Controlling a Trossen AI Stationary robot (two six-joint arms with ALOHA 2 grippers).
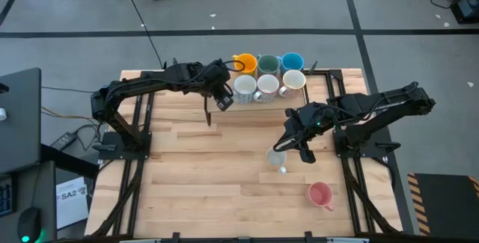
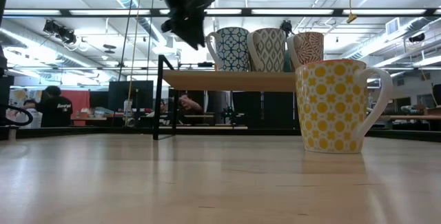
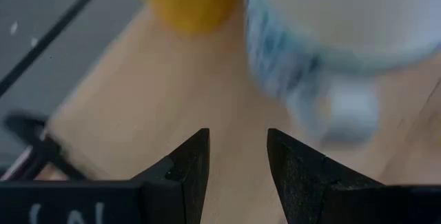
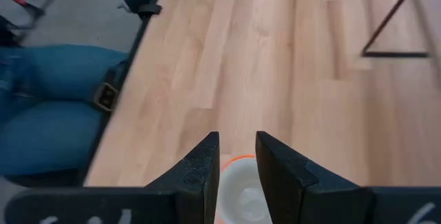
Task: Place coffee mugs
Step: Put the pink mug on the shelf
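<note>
High view shows the left hand (image 1: 222,102) at the back of the worktop (image 1: 194,176), just beside the leftmost white patterned mug (image 1: 244,87) on a raised shelf (image 1: 258,102); its fingers (image 3: 189,165) stand apart with only bare wood showing between them, holding nothing. That mug sits in a front row with another patterned mug (image 1: 268,86) and a cream mug (image 1: 293,81); behind them stand an orange mug (image 1: 245,64), a dark green mug (image 1: 268,65) and a bright blue mug (image 1: 292,62), six in all, packed close together. The right hand (image 1: 285,144) reaches down over the middle of the worktop, above a yellow-patterned mug (image 1: 277,158) that stands upright there; the right wrist view shows its fingers (image 4: 200,169) partly open well above the mug, not gripping it. A pink mug (image 1: 320,194) stands upright nearer the front edge, well apart from the others. Low view shows a person (image 2: 55,107) in the room beyond.
</note>
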